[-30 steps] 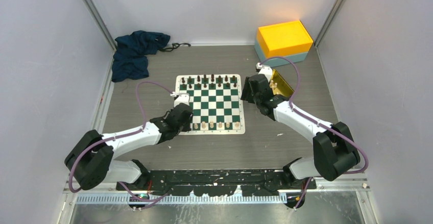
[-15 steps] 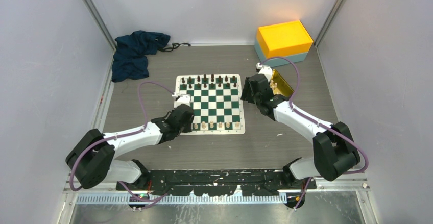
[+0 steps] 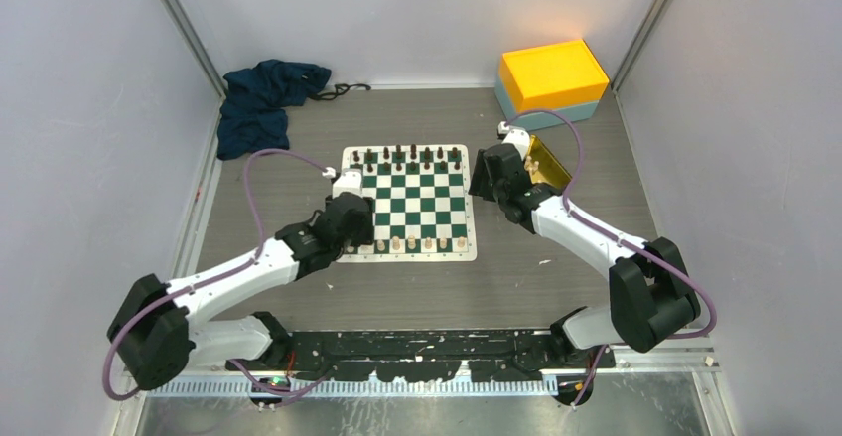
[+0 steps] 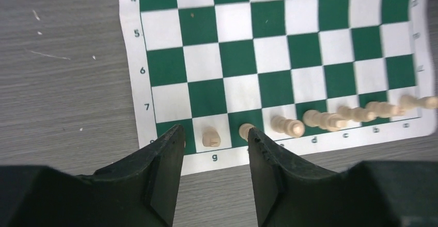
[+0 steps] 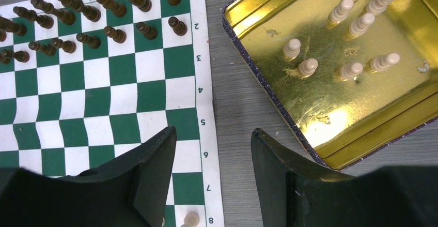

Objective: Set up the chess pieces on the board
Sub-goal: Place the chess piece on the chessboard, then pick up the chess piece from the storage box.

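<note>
Left arm is reached in from lower left of the top view. The left gripper [image 4: 215,135] is set low over the board [image 4: 237,56], jaws part-open either side of a cream piece, clear of it. The right gripper [image 5: 213,136] is held at the board's right edge, jaws wide, empty. Chess pieces [image 4: 323,119] are lined along the bottom row. Others are stood in the gold tray [image 5: 320,103] on the tabletop [image 5: 237,97]. The corner square is hidden behind a finger, and the far-right pieces are blurred.

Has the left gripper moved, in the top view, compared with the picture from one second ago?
Yes. Judged against the board, the left gripper has shifted slightly up in the view, along the board's left edge.
</note>
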